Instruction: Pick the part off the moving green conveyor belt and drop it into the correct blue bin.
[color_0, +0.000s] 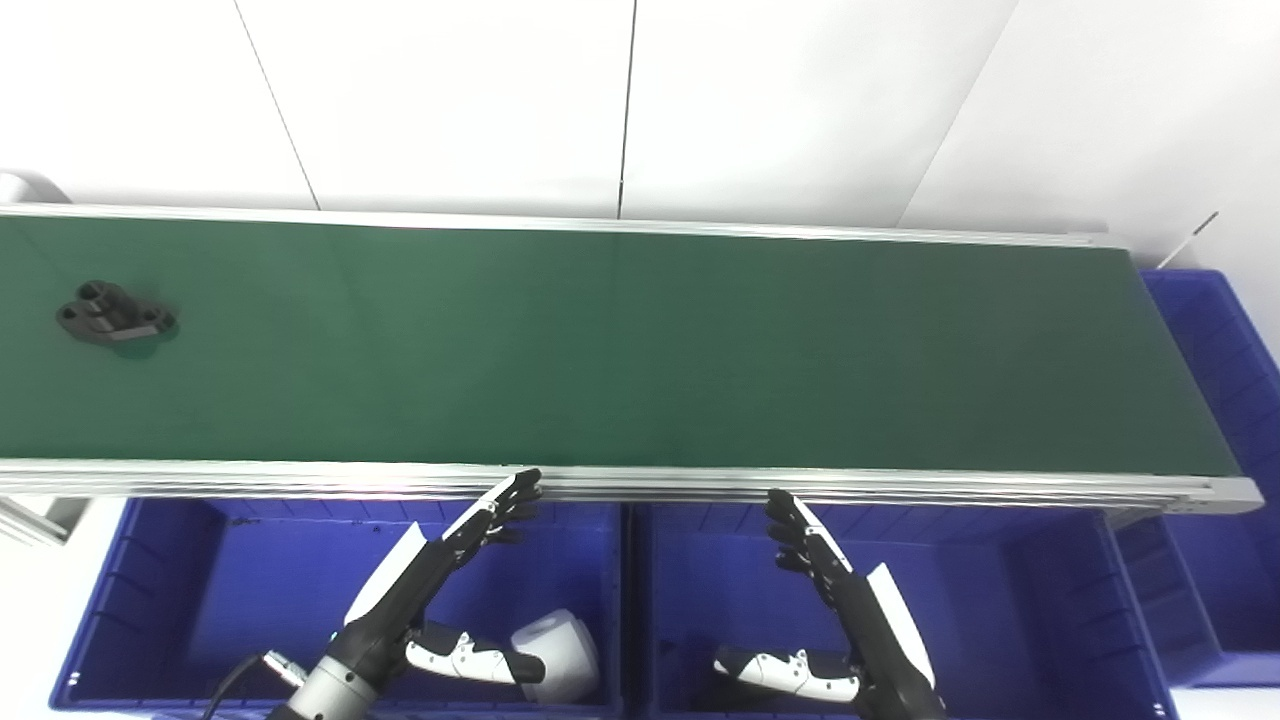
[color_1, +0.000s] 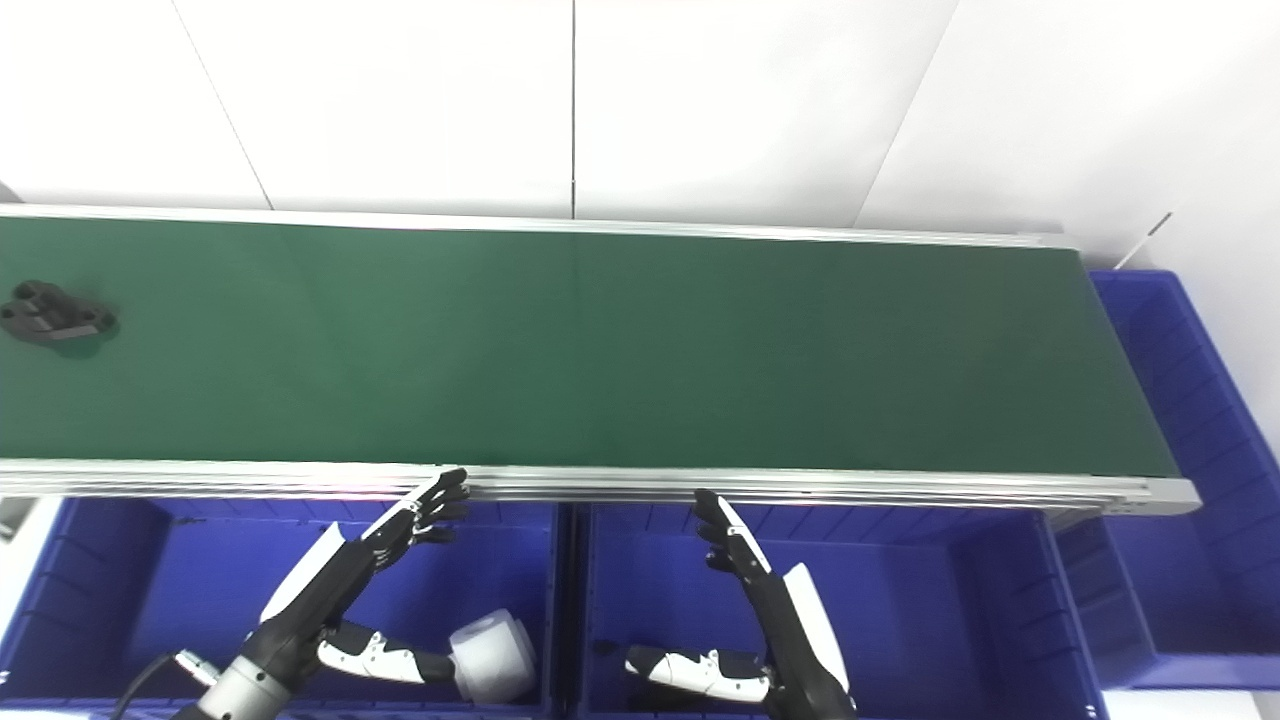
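Here, black part (color_0: 115, 314) far left on green belt (color_0: 640, 350), left hand (color_0: 455, 545) and right hand (color_0: 835, 570) spread, holding nothing

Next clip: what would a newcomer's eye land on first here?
The long green conveyor belt spans the picture, bare except for one dark part at its far left. Below its near rail, the left hand and right hand hover open over two blue bins; a white object lies in the left one.
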